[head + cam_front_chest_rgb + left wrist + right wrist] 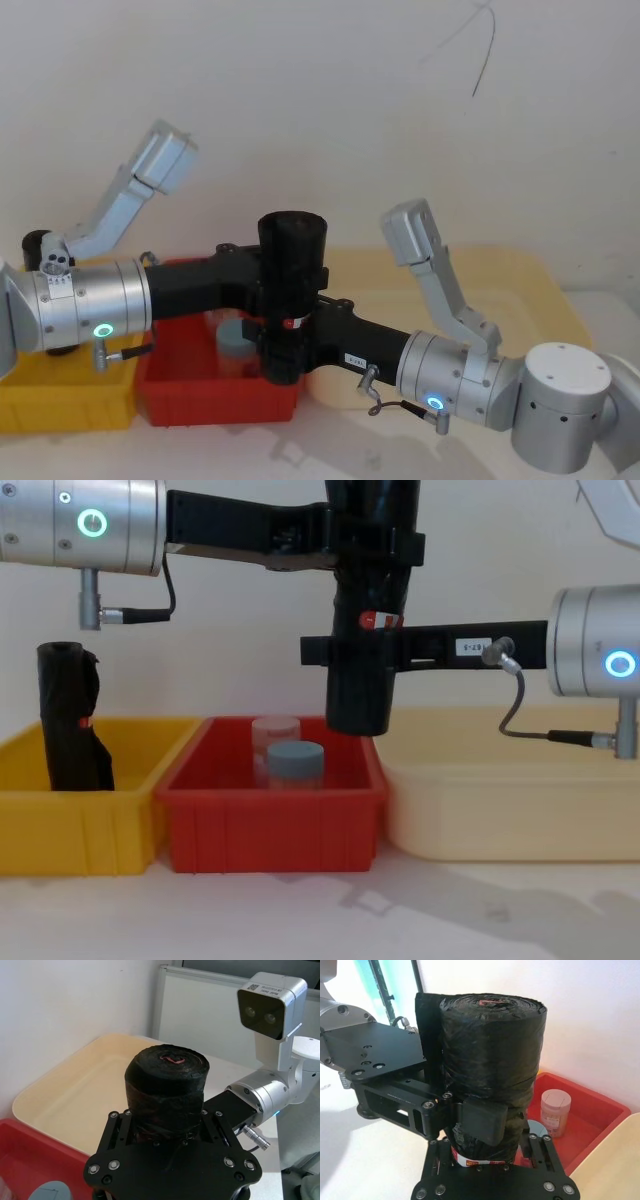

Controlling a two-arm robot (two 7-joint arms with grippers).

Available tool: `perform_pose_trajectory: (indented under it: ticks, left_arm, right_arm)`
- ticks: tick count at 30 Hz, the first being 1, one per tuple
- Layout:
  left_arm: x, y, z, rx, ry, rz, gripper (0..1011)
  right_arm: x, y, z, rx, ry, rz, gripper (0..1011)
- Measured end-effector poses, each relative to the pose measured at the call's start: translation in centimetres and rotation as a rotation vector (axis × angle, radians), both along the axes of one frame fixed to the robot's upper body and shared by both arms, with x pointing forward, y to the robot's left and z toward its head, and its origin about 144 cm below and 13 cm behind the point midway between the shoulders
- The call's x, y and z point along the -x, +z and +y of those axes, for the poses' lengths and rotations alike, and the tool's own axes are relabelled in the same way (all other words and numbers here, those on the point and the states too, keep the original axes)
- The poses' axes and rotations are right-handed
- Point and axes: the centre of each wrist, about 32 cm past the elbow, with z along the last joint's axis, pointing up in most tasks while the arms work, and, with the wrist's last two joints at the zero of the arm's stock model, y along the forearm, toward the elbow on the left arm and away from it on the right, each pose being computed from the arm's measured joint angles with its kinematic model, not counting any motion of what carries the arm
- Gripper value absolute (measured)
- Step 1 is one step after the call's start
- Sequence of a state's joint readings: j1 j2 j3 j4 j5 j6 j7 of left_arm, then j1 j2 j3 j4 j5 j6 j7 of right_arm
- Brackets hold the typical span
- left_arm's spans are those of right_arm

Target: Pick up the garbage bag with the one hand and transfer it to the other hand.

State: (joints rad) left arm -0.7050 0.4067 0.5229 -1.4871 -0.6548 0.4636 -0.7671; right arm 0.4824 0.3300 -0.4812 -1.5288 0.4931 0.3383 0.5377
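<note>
— Where is the thick black plastic garbage-bag roll (pixel 360 695)?

— Upright in mid-air, between the two tools. The left gripper (pixel 375 548), black and two-fingered on the silver arm (pixel 40 535) with the teal ring light (pixel 92 522), clamps it high up. The right gripper (pixel 355 650), on the arm with the blue ring light (pixel 620 664), crosses it lower, just under the small red-and-white label (pixel 378 619).

— Why both at once?

— It reads as the point of handover. One grip above the other leaves each tool its own stretch of roll, and a vertical hold should stop it swinging when one lets go.

— How wide are the fingers?

— Narrowed to the roll's width on both. The left one's pad (pixel 480 1122) presses flat into the plastic. The right one's fingers flank the lower end and seem to touch it, though the wrist view is too close to judge how firmly.

— And below the tools?

— A red plastic bin (pixel 270 815) holding two small jars (pixel 290 755) lies beneath the roll's free end.
</note>
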Motion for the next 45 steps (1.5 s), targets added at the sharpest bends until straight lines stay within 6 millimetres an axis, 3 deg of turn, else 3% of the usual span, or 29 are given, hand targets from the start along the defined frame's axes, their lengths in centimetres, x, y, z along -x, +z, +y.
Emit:
perform_pose_trajectory:
  ticks: [5, 8, 22, 45]
  left_arm:
    - [0.0, 0.0, -0.1, 0.0, -0.007, 0.002, 538]
    - [0.0, -0.1, -0.1, 0.0, -0.01, 0.003, 639]
    - [0.2, -0.1, 0.5, 0.003, 0.01, 0.017, 1001]
    - [2.3, 0.0, 5.4, 0.061, 0.258, 0.047, 1001]
  right_arm:
    - [-0.1, 0.0, 0.1, -0.002, 0.002, 0.003, 562]
    - [-0.1, 0.0, 0.1, -0.003, 0.002, 0.003, 497]
    - [-0.3, 0.0, -0.3, -0.012, -0.056, -0.003, 482]
    - [-3.7, 0.9, -3.2, -0.018, -0.27, 0.004, 482]
